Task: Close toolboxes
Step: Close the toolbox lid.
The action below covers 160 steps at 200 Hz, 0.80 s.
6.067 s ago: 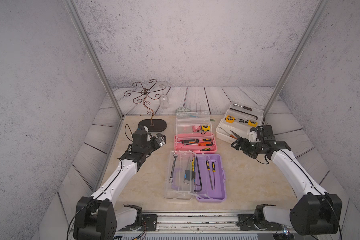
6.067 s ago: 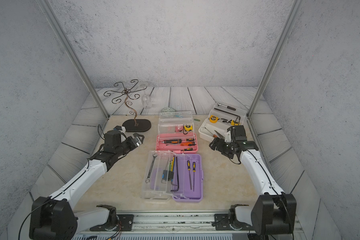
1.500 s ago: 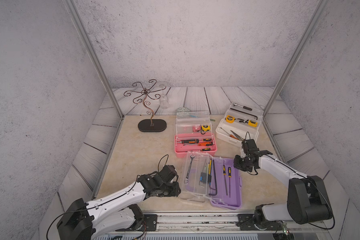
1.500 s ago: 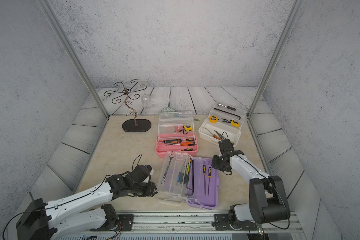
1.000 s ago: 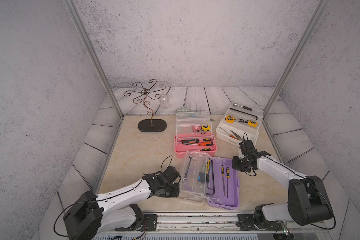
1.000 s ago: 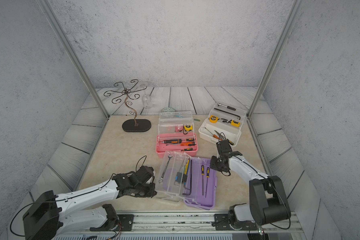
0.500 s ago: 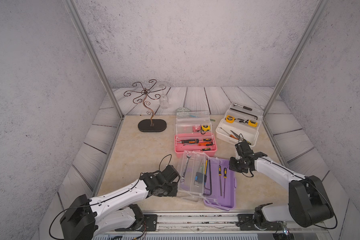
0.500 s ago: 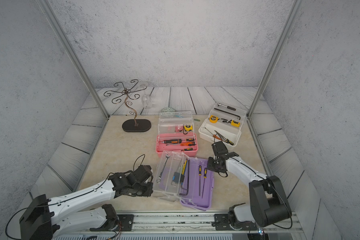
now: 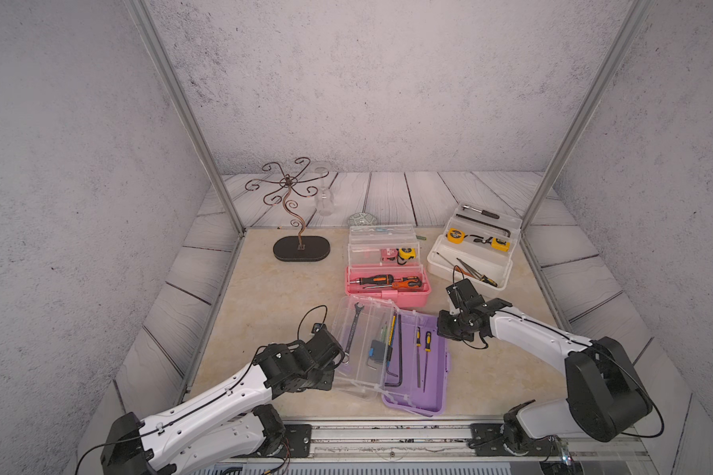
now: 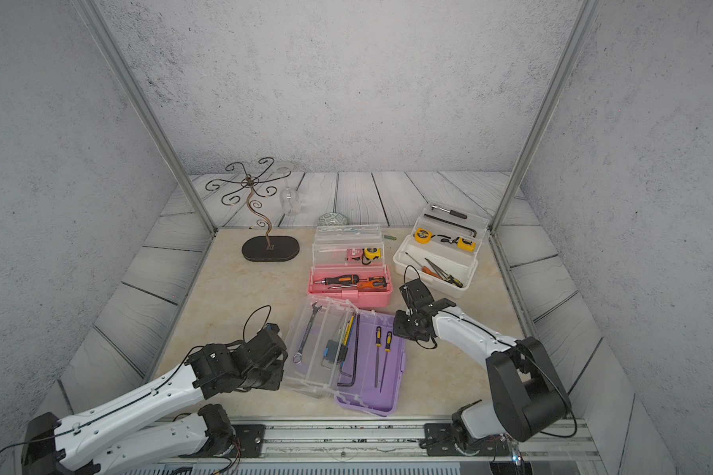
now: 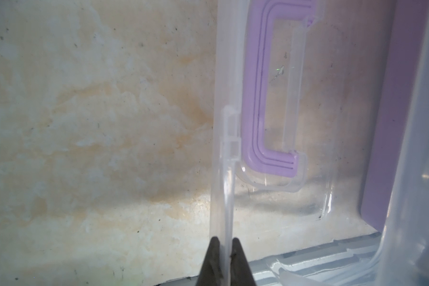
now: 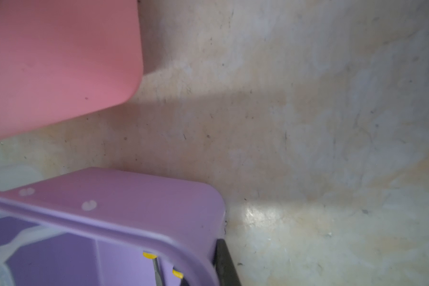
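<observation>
Dragging the purple toolbox left by the clear lid (image 9: 367, 320) with left gripper (image 11: 225, 247) clenched on its edge; holding corner of purple toolbox (image 9: 437, 386) with right gripper (image 9: 442, 330) clamped shut.

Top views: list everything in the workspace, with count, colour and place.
purple toolbox: 1, purple base, near centre; clear lid part raised
pink toolbox: 1, pink, behind the purple one, open
white toolbox: 1, white, far right, open
wire stand: 1, dark bronze, far left
glass object: 1, clear, behind the stand
round patterned object: 1, greenish, behind the pink toolbox
table: 1, beige marble, under everything
left gripper: 1, black, shut on the clear lid's edge
right gripper: 1, black, shut on the purple toolbox's far corner
</observation>
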{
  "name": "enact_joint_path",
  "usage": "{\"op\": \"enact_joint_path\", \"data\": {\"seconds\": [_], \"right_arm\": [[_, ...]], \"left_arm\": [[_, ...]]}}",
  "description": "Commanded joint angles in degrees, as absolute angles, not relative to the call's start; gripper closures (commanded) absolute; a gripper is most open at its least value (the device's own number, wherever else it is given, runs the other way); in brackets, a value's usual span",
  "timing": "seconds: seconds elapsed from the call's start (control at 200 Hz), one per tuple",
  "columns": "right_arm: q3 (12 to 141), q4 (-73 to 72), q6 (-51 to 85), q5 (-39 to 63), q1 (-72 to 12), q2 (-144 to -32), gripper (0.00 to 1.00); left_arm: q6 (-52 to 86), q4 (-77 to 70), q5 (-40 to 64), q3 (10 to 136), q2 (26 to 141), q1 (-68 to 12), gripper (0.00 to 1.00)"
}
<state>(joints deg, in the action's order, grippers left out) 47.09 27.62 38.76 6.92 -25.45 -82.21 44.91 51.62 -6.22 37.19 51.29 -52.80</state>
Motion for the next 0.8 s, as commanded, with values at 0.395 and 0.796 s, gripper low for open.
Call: {"op": "enact_joint_path", "data": {"seconds": [0.395, 0.796], "right_arm": [[53.1, 30.4, 35.6, 6.6, -27.0, -85.3, 1.0], [56.8, 26.8, 38.4, 7.9, -30.0, -90.7, 1.0]], "left_arm": [[54.7, 56.0, -8.0, 34.1, 44.5, -54.1, 1.0], [45.1, 59.6, -21.5, 45.3, 49.3, -54.8, 1.0]]}}
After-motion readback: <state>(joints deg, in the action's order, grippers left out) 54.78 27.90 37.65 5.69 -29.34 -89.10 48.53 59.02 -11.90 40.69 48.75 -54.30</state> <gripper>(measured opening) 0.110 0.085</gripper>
